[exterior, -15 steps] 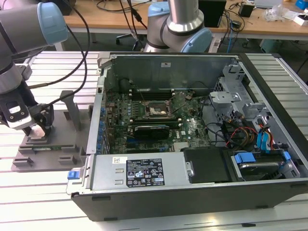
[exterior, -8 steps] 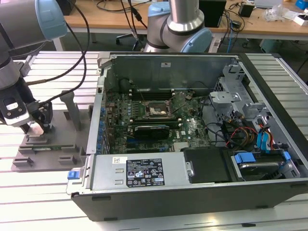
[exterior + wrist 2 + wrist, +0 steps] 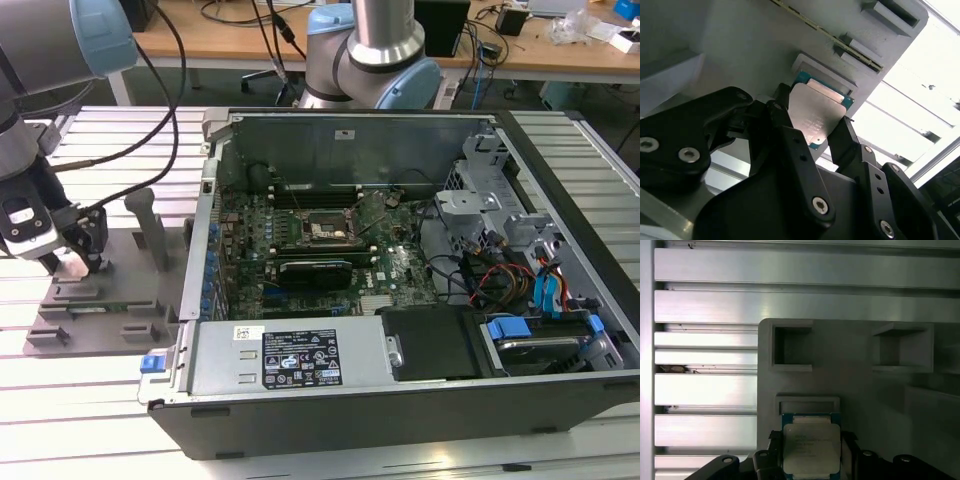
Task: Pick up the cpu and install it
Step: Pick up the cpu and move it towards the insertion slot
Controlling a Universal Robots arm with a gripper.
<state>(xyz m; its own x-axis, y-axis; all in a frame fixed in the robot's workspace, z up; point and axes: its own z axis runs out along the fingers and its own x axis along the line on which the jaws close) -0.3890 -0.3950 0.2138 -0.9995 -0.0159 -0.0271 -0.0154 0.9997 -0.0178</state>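
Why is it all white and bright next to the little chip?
In the second wrist view, strong light washes out the table beyond the cpu; in the first wrist view, its slats glare pale; the exterior view is evenly lit.

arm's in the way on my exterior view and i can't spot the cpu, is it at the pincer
observer: yes, in both wrist views the cpu lies between the pincer's two fingers.
operator: is it shut on it
observer: it looks so; in the second wrist view a finger meets each of two opposite edges of the cpu.
operator: where's it sitting
observer: in the first wrist view it is against the grey fixture, silver top facing the camera.
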